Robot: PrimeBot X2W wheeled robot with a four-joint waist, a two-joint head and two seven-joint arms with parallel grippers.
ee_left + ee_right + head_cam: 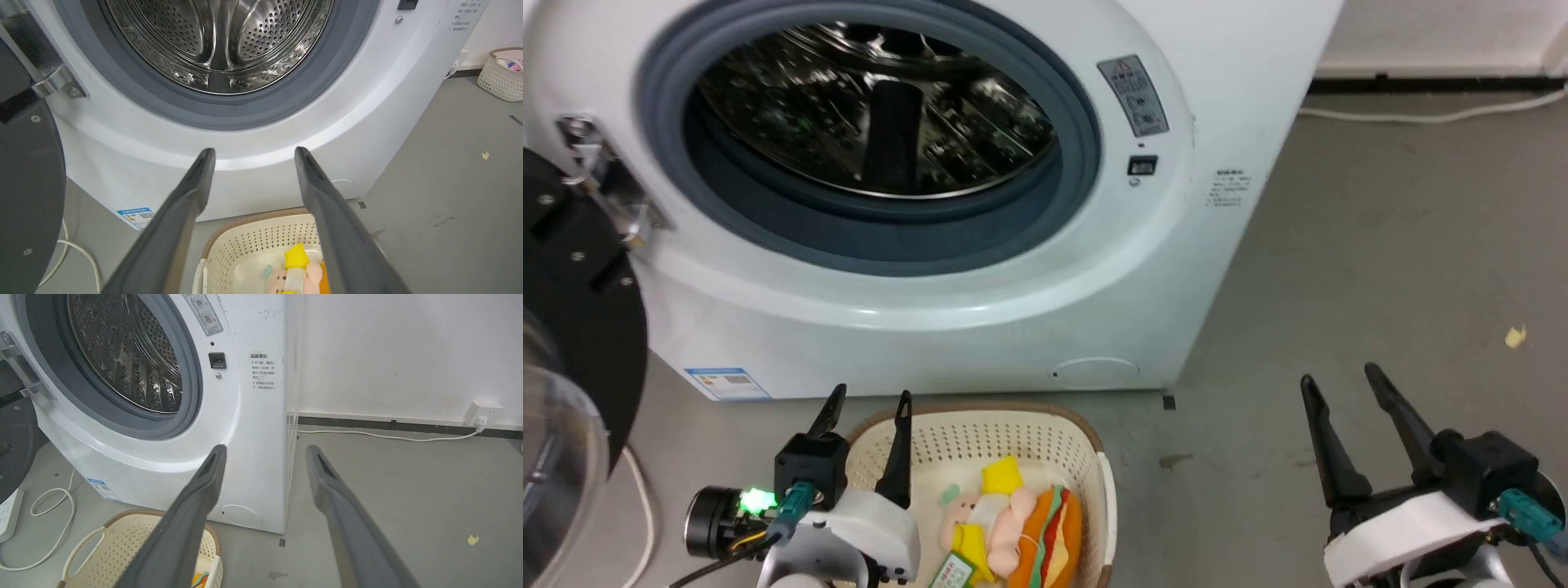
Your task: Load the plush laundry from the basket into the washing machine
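The cream basket [1045, 433] [245, 249] [118, 547] sits on the floor in front of the white washing machine [980, 278] [261, 143] [249, 428]. Inside lie the pale pink plush animal [984, 510] [292, 273] with yellow parts and the hot dog plush [1049, 531]. The washer's door [572, 343] hangs open at the left, and the steel drum [874, 106] [220, 41] holds nothing. My left gripper [867, 398] [253, 153] is open above the basket's left rear rim. My right gripper [1339, 377] [265, 451] is open over bare floor to the right.
A white cable [641, 506] [53, 506] loops on the floor left of the basket, beside a power strip [8, 514]. Another cord [388, 436] runs along the wall to a socket. A second basket [500, 73] stands far right. A yellow scrap [1515, 336] lies on the grey floor.
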